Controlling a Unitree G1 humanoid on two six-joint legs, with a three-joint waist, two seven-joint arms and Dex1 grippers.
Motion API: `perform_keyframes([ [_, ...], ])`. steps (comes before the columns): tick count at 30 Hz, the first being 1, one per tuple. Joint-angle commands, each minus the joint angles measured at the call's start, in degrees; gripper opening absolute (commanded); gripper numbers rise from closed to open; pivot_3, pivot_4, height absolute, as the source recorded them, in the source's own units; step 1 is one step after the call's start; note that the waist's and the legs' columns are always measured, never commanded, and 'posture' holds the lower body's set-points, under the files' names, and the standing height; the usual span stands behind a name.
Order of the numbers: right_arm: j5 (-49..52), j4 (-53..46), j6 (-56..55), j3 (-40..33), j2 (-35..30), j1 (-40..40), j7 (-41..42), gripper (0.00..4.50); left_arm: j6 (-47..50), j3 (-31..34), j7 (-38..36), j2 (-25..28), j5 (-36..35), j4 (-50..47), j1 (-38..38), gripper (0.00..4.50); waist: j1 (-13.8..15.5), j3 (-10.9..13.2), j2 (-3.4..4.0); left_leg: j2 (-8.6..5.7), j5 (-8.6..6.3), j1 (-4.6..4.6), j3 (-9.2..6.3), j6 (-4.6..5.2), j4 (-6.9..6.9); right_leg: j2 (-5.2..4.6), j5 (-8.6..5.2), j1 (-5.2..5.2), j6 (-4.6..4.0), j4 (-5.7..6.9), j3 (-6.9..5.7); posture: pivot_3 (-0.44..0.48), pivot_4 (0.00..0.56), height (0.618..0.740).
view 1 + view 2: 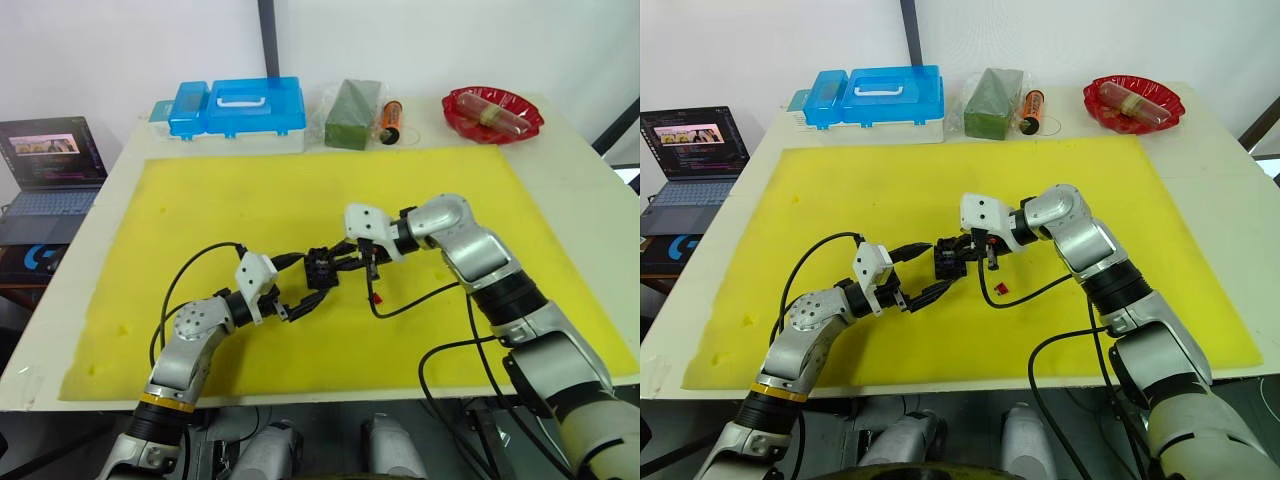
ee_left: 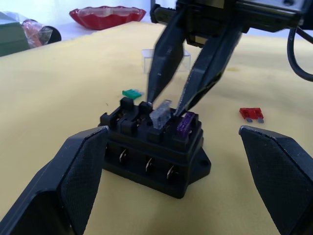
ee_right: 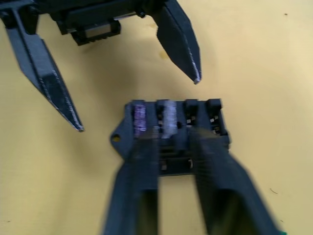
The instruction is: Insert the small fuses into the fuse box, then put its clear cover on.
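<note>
While the fuse box (image 2: 155, 148) sits mid-mat, a pale fuse (image 2: 160, 114) in its slot is between the slightly parted fingers of the right gripper (image 2: 166, 105); the left gripper (image 3: 137, 103) is spread around it.

Bright, even light with soft shadows; the right wrist view blurs its near jaws.
</note>
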Motion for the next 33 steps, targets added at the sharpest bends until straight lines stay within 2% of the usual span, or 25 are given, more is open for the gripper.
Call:
perform_keyframes([
  [1, 0.35, -0.69, -0.60, -1.71, 0.32, -0.78, -0.08, 1.26, -0.98, 0.08, -0.20, 0.03, -0.34, -1.13, -0.42, 4.50, 0.00, 0.00, 0.00, 0.00, 0.00, 0.00, 0.00, 0.00, 0.00, 0.00, 0.00, 0.00, 0.00, 0.00, 0.00, 0.000, 0.150, 0.740],
  [16, 6.61, -8.82, 6.37, -6.82, 0.68, 1.23, -1.77, 1.26, -0.92, 0.37, -0.03, -0.10, -0.49, -0.76, -0.88, 4.50, 0.05, 0.00, 0.00, 0.00, 0.00, -0.01, -0.01, 0.00, 0.00, 0.00, 0.00, 0.00, 0.00, 0.00, 0.00, 0.000, 0.150, 0.740],
  [19, 6.38, -9.17, 6.25, -6.61, 0.84, 2.05, -2.81, 0.67, -1.43, 0.43, -0.25, -0.10, -0.40, -0.01, -1.03, 4.50, 0.04, 0.00, 0.00, 0.00, 0.00, 0.00, -0.01, 0.00, 0.00, 0.00, 0.00, 0.00, 0.00, 0.00, 0.00, 0.000, 0.150, 0.740],
  [21, 6.20, -9.29, 6.02, -6.24, 0.90, 2.50, -3.15, 0.03, -1.73, 0.49, -0.40, -0.06, -0.39, 0.31, -1.05, 4.50, 0.02, 0.00, 0.00, 0.00, 0.00, 0.00, 0.00, 0.00, 0.00, 0.00, 0.00, 0.00, 0.00, 0.00, 0.00, 0.000, 0.150, 0.740],
  [33, 3.46, -6.75, 2.97, -3.51, 1.31, 4.56, -3.91, 0.03, -2.62, 0.75, -0.90, 0.46, -0.36, 0.17, 0.22, 4.50, 0.02, 0.00, 0.00, 0.00, 0.00, 0.00, 0.00, 0.00, 0.00, 0.00, 0.00, 0.00, 0.00, 0.00, 0.00, 0.000, 0.150, 0.740],
])
